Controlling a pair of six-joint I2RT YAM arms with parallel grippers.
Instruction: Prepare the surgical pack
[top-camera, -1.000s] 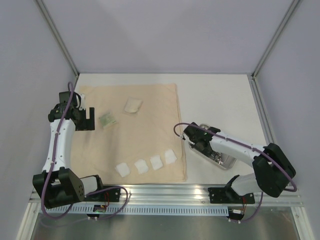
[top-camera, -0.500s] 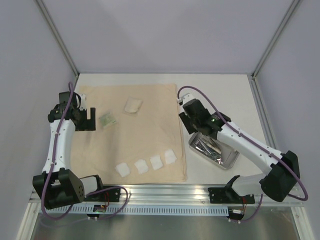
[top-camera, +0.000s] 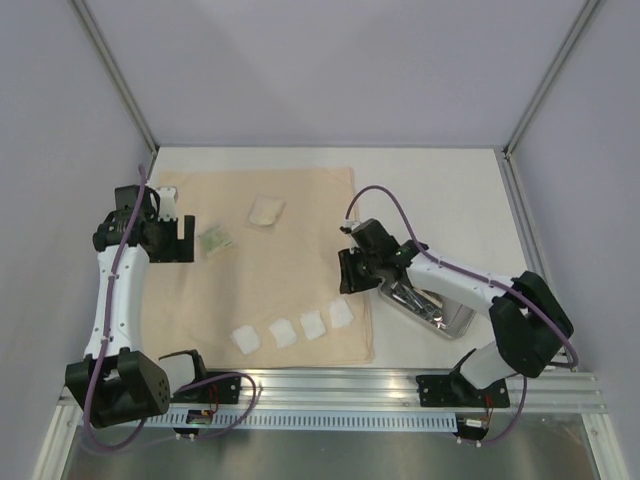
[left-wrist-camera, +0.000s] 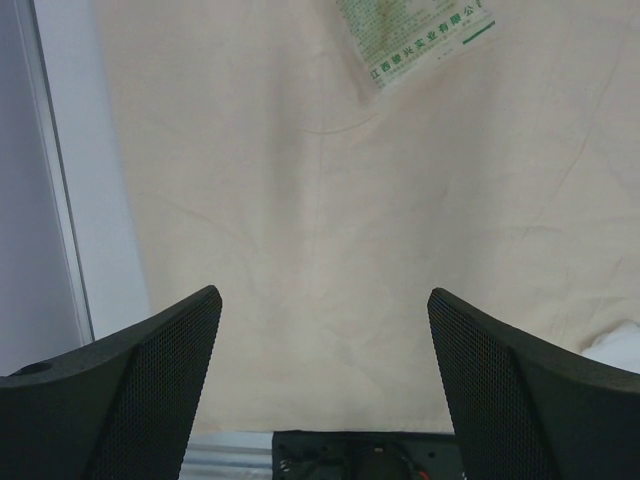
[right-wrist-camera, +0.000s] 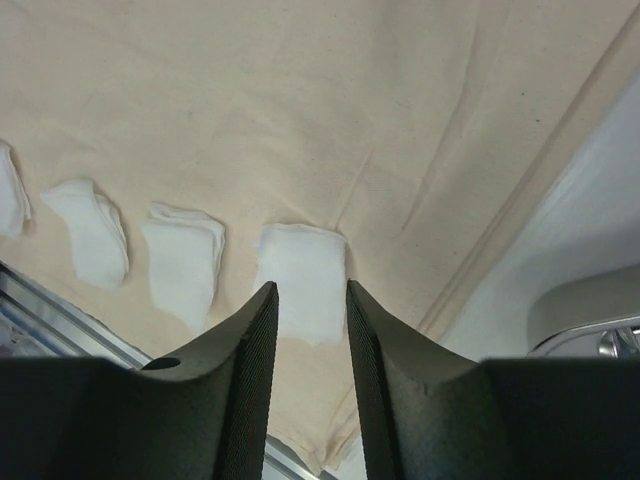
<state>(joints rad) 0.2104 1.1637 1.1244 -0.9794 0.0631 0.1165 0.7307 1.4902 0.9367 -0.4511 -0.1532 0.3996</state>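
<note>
The beige cloth (top-camera: 290, 265) lies spread flat on the left and middle of the table (top-camera: 440, 190). Four white gauze squares (top-camera: 295, 328) sit in a row along its lower edge, and two small packets (top-camera: 215, 240) lie towards its upper left. The steel tray (top-camera: 456, 324) stands on the bare table just right of the cloth's right edge, with metal instruments (top-camera: 415, 297) in it.

The step in hand looks like laying the pack's contents out on the cloth. The right tool (top-camera: 347, 272) hangs over the cloth's right edge, above the rightmost gauze square (right-wrist-camera: 300, 282). Its fingers stand a narrow gap apart with nothing between them, and no contact with the gauze or cloth shows. The next move probably means returning to the tray, with the fingers closing further before they open.

The left tool (left-wrist-camera: 320, 300) hovers over the cloth's left part, spread wide and empty.
</note>
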